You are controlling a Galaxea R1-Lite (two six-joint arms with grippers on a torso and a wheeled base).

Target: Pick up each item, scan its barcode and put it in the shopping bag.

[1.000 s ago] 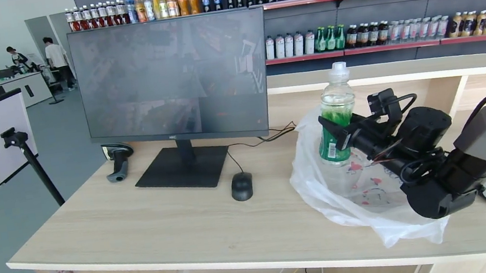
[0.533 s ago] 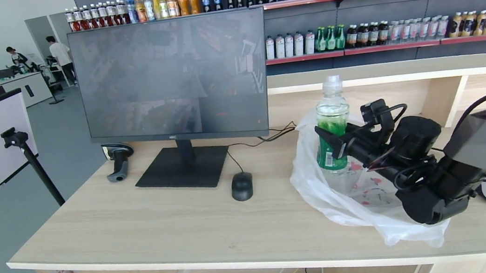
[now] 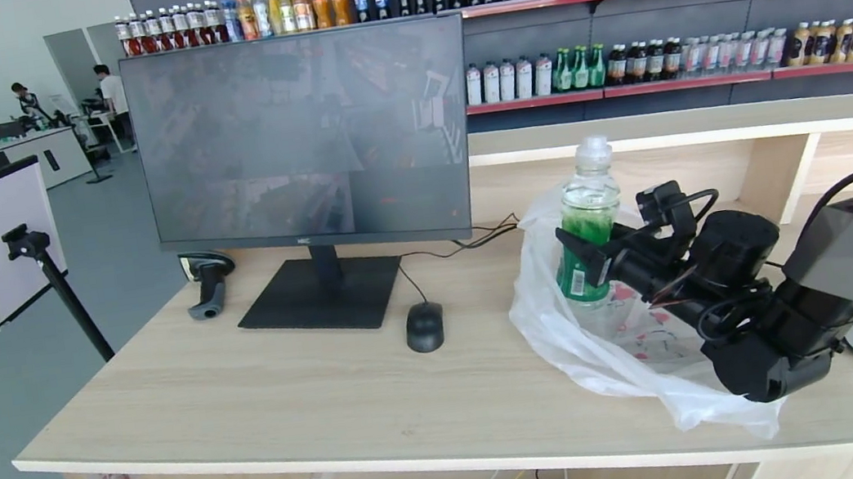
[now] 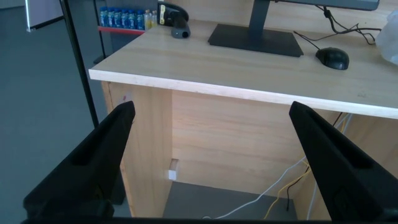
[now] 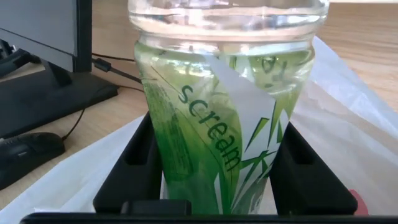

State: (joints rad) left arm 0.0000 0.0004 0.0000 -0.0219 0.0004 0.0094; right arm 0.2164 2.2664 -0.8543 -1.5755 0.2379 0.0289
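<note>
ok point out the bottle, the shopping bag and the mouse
bottle (image 3: 590,211), head view, upper green part of its body
shopping bag (image 3: 563,337), head view, front plastic wall
mouse (image 3: 425,327), head view, top of its shell

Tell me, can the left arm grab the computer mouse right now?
Probably yes, after lifting: the open left pincer sits lower than the counter edge, and the mouse lies on top with bare wood around it.
</note>
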